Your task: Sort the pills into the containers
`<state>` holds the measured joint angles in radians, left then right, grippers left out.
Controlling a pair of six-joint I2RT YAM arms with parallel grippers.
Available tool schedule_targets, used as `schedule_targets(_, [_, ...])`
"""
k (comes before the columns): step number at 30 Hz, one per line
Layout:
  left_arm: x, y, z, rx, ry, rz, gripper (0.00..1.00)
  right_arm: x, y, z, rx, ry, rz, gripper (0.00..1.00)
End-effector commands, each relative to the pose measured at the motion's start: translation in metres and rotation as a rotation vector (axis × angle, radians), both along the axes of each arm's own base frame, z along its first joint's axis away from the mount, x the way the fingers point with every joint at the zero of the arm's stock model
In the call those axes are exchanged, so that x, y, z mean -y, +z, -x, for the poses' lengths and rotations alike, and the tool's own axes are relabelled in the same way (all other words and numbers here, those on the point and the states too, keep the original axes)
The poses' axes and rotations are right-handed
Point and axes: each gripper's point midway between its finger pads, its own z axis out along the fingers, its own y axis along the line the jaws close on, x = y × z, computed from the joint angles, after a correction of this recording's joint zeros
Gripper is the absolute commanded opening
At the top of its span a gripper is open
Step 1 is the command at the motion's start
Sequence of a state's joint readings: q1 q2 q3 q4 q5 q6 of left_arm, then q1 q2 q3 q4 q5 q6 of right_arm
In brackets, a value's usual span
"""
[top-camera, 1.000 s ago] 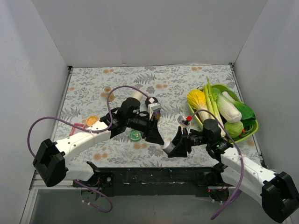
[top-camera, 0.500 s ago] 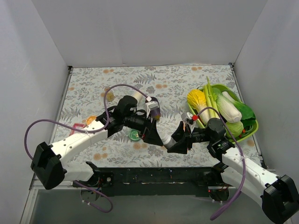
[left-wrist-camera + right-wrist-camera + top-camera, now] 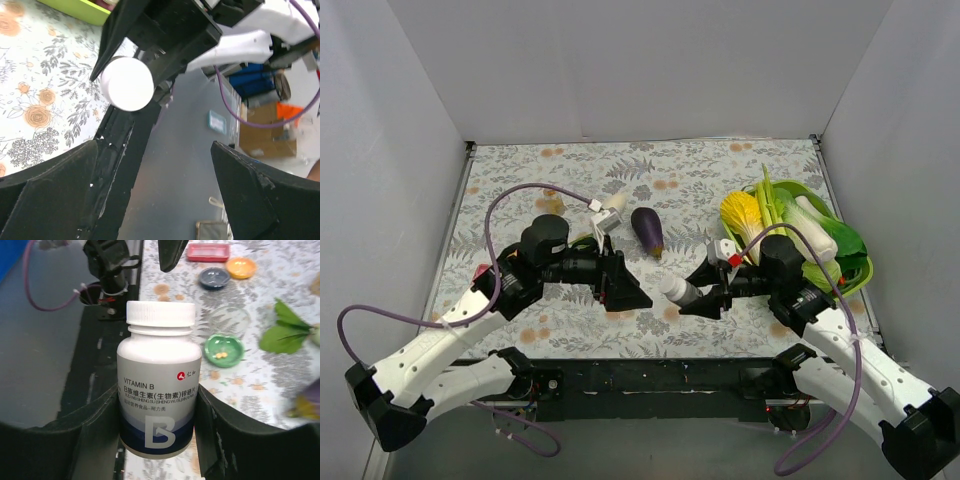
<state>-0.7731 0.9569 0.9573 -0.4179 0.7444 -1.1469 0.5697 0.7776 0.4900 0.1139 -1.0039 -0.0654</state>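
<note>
The left gripper (image 3: 630, 293) is held high over the flowered table (image 3: 520, 180). Its arm is bent at the elbow and stretched out to the right. Its black fingers (image 3: 50, 185) are spread wide apart, and nothing is held between them.

The right gripper (image 3: 708, 298) is pointed the other way, toward the left gripper. It is pressed onto a white pill bottle (image 3: 159, 385). The bottle is tilted, and its round white cap (image 3: 127, 83) is turned toward the left gripper. The two grippers are near each other but apart.

From above, the three dishes cannot be made out. They are seen only in the right wrist view, and a little blurred. There the green dish (image 3: 215, 342) is seen just beside the bottle, with two small yellow pills (image 3: 222, 355) in it. The blue dish (image 3: 214, 277) and the orange dish (image 3: 241, 267) are set farther back, side by side.

All three dishes are small, round and shallow. The bottle is smooth and round, and "VITAMIN B" is printed on its label. The gripper fingers are shaped like black points.
</note>
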Motion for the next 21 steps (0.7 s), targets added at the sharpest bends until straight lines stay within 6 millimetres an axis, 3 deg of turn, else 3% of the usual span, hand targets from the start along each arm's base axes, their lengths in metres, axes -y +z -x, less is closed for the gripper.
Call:
schedule_targets(1, [-0.009,0.007,-0.033,-0.040,0.291,0.052,0.98,0.011,0.007,-0.022,0.274,-0.062,0.085,0.01])
schedule_targets(9, [-0.003,0.001,-0.051,-0.270,0.455,0.155,0.98,0.023,0.008,-0.051,0.520,-0.198,0.151,0.01])
schedule_targets(16, [-0.001,0.010,-0.060,-0.347,0.516,0.236,0.98,0.029,-0.002,-0.067,0.587,-0.267,0.209,0.01])
schedule_targets(21, [0.001,0.001,-0.073,-0.412,0.584,0.208,0.98,0.030,-0.006,-0.074,0.612,-0.299,0.233,0.01])
